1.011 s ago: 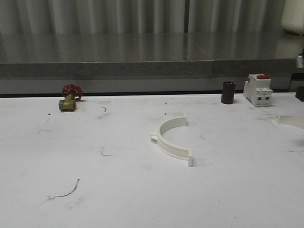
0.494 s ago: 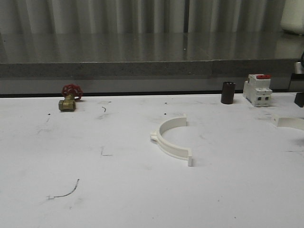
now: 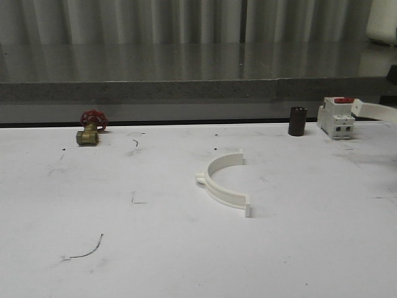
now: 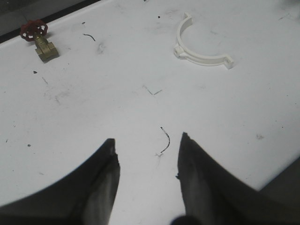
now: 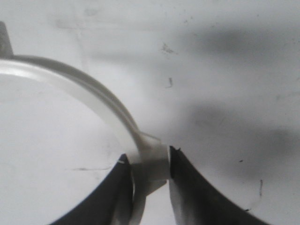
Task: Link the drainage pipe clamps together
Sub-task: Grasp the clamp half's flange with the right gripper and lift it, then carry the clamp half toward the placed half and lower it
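Your right pincer (image 5: 147, 171) clamped on one clamp half (image 5: 89, 98), lifted above the bench (image 3: 155, 248) at its far right edge by the breaker (image 3: 337, 118), your left pincer (image 4: 146, 171) spread wide and empty, other clamp half (image 3: 224, 183) lying mid-bench

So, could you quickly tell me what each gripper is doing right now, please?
Left gripper: open, holding nothing, above the table.
Right gripper: shut on a clamp half.
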{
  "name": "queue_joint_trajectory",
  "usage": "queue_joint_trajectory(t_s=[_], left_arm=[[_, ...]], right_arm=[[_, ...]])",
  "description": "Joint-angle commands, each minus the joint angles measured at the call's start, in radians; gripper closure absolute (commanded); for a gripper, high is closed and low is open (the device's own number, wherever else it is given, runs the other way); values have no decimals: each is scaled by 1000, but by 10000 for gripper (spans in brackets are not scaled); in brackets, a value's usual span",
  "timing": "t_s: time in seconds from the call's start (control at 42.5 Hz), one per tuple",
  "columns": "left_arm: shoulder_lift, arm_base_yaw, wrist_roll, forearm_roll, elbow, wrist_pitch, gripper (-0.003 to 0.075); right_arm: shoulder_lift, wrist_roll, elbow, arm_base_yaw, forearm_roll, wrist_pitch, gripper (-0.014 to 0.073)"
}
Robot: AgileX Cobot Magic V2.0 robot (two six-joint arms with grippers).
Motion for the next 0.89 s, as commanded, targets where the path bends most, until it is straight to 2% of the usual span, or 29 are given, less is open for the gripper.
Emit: queue_joint_trajectory(t_s=[0.0,0.259,0.47,0.611,0.87], left_arm=[[-1,2,-3,-7,-27,-74,426],[-1,2,-3,-7,-27,-74,426],[-1,2,-3,-7,-27,-74,426],[-1,2,-3,-7,-27,-74,426],[-1,2,-3,-7,-27,-74,426]], right_arm=[[-118,29,-26,10,81,28,378],[-279,40,-26,64,130,157,378],[-282,36,-25,64,133,167,378],[-278,47,-25,74,147,119,378],[-196,303,-25,241,-14,40,378]])
